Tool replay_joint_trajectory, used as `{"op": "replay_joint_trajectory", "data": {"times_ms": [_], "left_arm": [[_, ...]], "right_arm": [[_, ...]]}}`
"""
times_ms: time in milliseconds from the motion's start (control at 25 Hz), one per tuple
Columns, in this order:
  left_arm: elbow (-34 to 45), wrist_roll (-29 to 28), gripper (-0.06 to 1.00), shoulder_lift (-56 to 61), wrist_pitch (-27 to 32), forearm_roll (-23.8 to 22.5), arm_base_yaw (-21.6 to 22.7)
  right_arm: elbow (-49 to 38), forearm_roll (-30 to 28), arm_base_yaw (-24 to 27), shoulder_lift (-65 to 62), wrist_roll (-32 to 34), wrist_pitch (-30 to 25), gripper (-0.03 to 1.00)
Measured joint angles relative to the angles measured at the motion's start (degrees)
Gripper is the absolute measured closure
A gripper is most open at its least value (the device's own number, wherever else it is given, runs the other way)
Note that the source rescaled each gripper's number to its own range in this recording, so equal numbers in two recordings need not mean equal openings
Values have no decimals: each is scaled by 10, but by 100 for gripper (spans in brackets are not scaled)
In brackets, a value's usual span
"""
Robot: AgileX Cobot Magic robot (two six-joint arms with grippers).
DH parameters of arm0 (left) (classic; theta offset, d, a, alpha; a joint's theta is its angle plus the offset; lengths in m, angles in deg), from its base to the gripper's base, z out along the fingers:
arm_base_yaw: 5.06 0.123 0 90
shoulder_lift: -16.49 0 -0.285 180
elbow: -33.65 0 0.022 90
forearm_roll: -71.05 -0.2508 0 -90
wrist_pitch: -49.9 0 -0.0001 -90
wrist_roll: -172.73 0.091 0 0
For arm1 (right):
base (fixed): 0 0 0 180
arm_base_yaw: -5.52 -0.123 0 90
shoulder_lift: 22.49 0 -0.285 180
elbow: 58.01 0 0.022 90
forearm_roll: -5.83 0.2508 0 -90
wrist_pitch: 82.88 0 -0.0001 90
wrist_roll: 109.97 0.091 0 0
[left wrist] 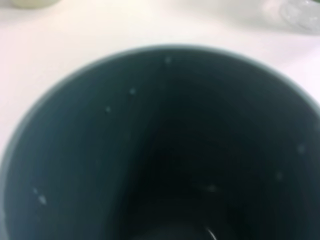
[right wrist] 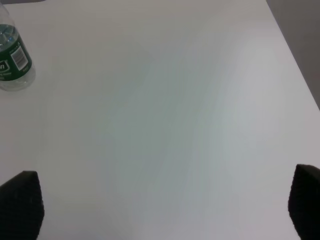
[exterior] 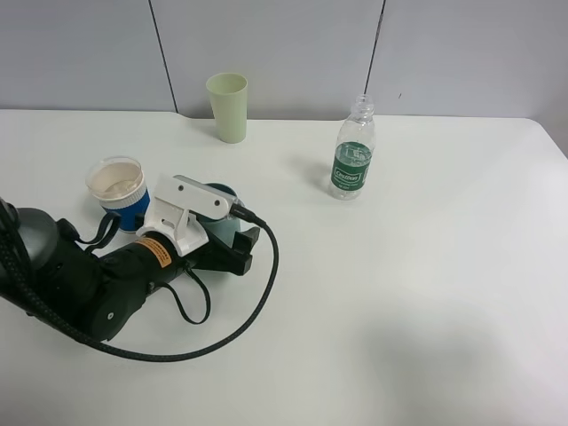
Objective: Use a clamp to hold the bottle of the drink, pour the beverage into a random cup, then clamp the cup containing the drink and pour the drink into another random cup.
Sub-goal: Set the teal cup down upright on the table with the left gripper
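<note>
the left gripper sits low on the white table at about eight o'clock from the table's middle, with the teal-green cup between its fingers. in the overhead view only a sliver of the cup's rim and wall shows past the white wrist bracket; the left wrist camera looks straight into the cup's dark inside, which fills that view. a few pale specks dot the wall, and whether any liquid lies at the bottom cannot be told. the dark fingers flank the cup, but whether they press on it or stand just clear cannot be told.

the blue-sleeved paper cup stands just beside the teal cup, at its nine o'clock, upright. its white inside shows no clear sign of liquid. the water bottle stands upright and uncapped, well apart at about two o'clock from the gripper, and looks nearly empty. the pale yellow-green tumbler stands at the far edge, at twelve o'clock.

the right gripper is released, its two black fingertips spread wide over bare table, with the bottle near one corner of its view.

as a judgement, the bottle pour is done and the cup-to-cup step is in hand, either at its start or its close. if the pour remains, the next move calls for a firm squeeze on the teal cup, a lift, and a tilt over the paper cup's wide rim.
</note>
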Motion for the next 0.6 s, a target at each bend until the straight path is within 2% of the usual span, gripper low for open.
{"op": "replay_joint_trajectory", "data": {"times_ms": [240,440,600], "left_arm": [[0,0,1,37,51,-13,-1],[0,1,1,44,56,-13,-2],[0,39,1,44,37,-13,-2]], "right_arm": [[0,0,0,0,0,0,-3],[0,0,0,0,0,0,-3],[0,0,0,0,0,0,-3]]}}
